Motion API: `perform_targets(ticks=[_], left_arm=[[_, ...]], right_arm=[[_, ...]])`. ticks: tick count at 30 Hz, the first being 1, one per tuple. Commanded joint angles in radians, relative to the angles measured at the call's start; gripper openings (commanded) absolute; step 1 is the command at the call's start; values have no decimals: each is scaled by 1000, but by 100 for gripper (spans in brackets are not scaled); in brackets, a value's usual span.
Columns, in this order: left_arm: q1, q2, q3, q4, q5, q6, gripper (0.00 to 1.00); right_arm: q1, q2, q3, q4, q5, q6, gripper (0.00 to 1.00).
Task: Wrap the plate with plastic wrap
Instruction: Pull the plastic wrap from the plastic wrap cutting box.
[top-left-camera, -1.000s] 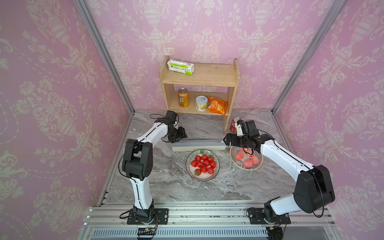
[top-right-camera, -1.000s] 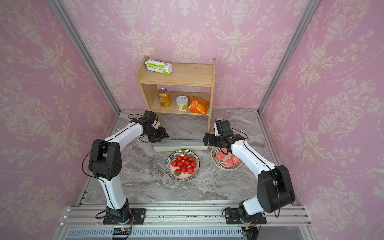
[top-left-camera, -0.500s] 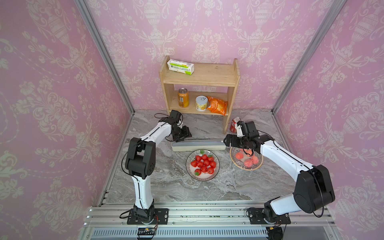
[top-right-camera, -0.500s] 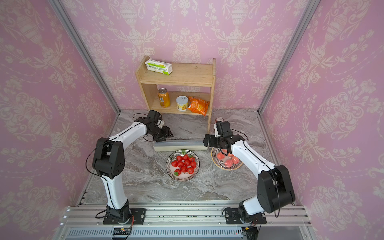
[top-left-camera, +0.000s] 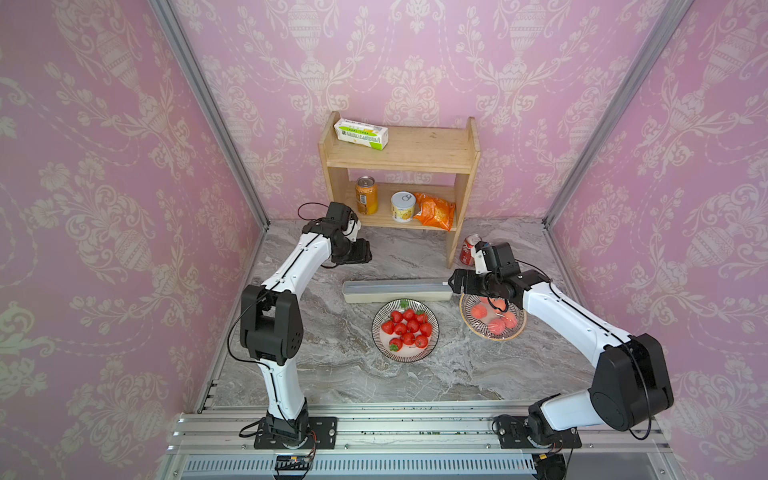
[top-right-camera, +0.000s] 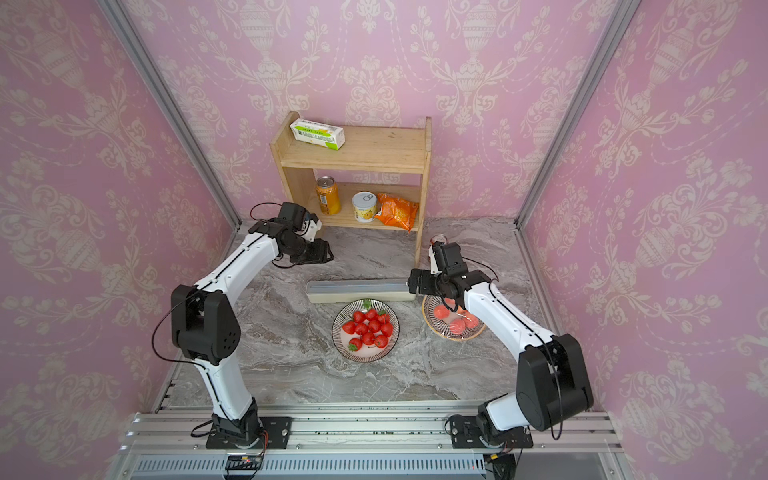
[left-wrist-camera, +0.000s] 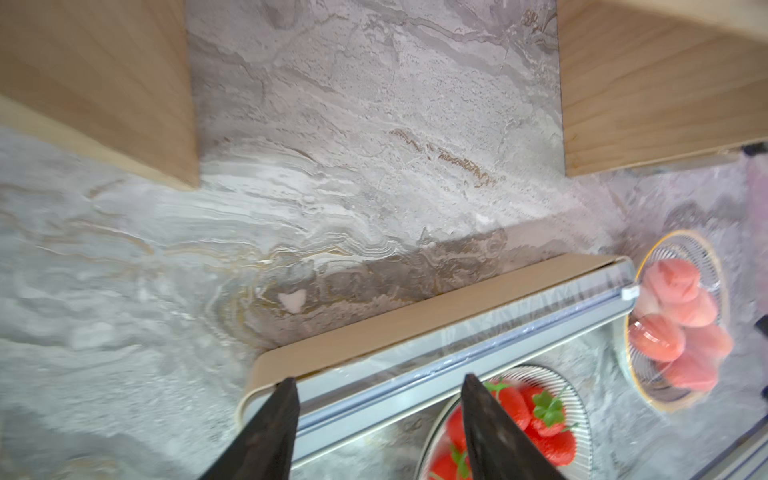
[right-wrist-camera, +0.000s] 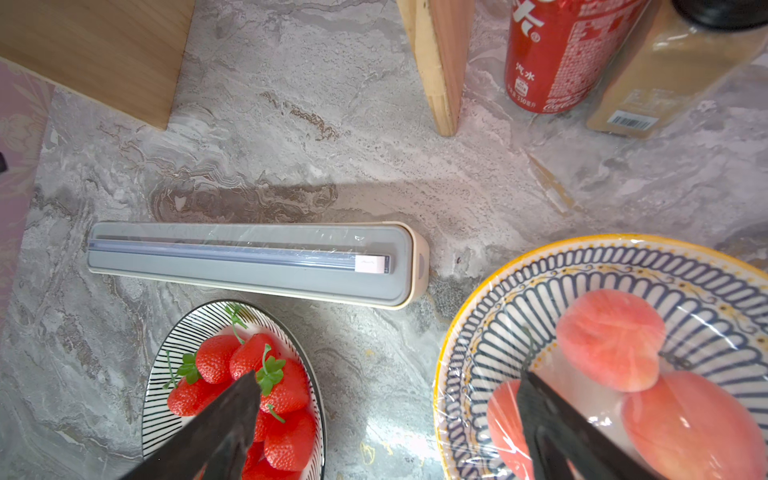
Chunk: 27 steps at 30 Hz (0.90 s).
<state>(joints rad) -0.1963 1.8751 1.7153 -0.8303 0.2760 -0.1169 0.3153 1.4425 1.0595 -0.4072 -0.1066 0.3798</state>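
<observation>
Desk (top-left-camera: 332, 374): grey marble, with a wooden shelf (top-left-camera: 399, 153) at the back. The box (top-left-camera: 395, 291) lies flat and crosswise in front of the shelf, lid up. The plate (top-left-camera: 409, 356) of strawberries sits just in front of it, bare, so I judge wrapping not yet begun. The peach bowl (top-left-camera: 492, 337) is near the box's right end and already under film. My left hand (left-wrist-camera: 380, 380) hangs over the box's left end, close to the shelf, fingers apart and gripping nothing. My right hand (right-wrist-camera: 388, 374) hangs at the other end, over the gap between plate and bowl, fully spread and empty. The wrap (right-wrist-camera: 291, 245) shows only as a thin clear strip lying flat on the lid beside the cutter rail. The cutter tab (right-wrist-camera: 370, 264) is parked at the right end. Risks as I judge them:
- The film edge lies flat and glossy, so a pinch may close on nothing.
- The box looks light, so pulling without pinning it may drag it into the strawberries.
- My right hand, so near the bowl, may snag its film.
- My left arm may knock the shelf.
- Loose wrap may cling to itself if it is drawn out unevenly.
</observation>
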Motion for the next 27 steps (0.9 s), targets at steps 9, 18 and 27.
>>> perform_targets(ticks=[9,18,27], left_arm=[[34,113,105,-254,55,563,49],[26,229,181,-265,113,627,40],[18,301,237,-312,118,655,39]], right_arm=[[4,-54,17,-56,-13,-139,92],[3,-47,27,-62,-10,-132,92],[3,-40,30,-66,-2,-130,92]])
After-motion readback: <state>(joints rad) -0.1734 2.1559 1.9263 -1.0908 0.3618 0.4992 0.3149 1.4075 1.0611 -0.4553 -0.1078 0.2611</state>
